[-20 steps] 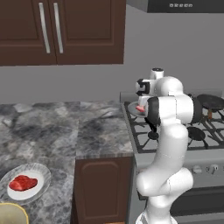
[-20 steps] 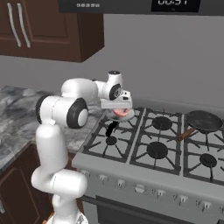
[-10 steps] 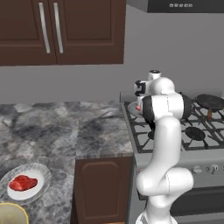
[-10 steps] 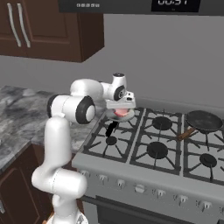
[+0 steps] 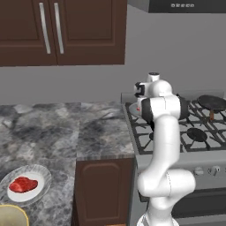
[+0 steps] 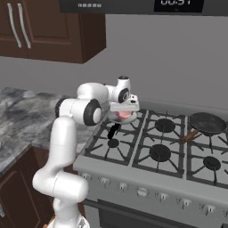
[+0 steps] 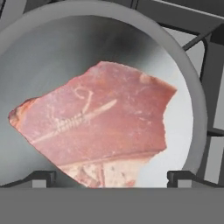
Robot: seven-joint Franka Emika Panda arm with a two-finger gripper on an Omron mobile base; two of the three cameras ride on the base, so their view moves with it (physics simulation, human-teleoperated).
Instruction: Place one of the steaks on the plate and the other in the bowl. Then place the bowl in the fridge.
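One steak [image 7: 98,127], a pinkish-red slab, lies in a round grey pan [image 7: 192,109] on the stove's back left burner. My gripper [image 7: 111,177] hangs open just above it, a fingertip [image 7: 43,177] at each side of the meat's near edge. From the right base view the gripper [image 6: 124,109] sits over that steak [image 6: 120,116]. The other steak [image 5: 22,184] rests on the white plate [image 5: 42,174] at the counter's near left. The tan bowl [image 5: 9,216] stands just in front of the plate. The fridge is out of view.
The grey pan's black handle [image 6: 113,130] points toward the stove front. A dark skillet [image 6: 207,122] sits on the back right burner. Grey marble counter [image 5: 66,132] runs left of the stove, under brown wall cabinets [image 5: 62,31].
The hand has shifted slightly to the right over the pan and the elbow has swung in. The jaws stayed open. Both steaks lie where they were.
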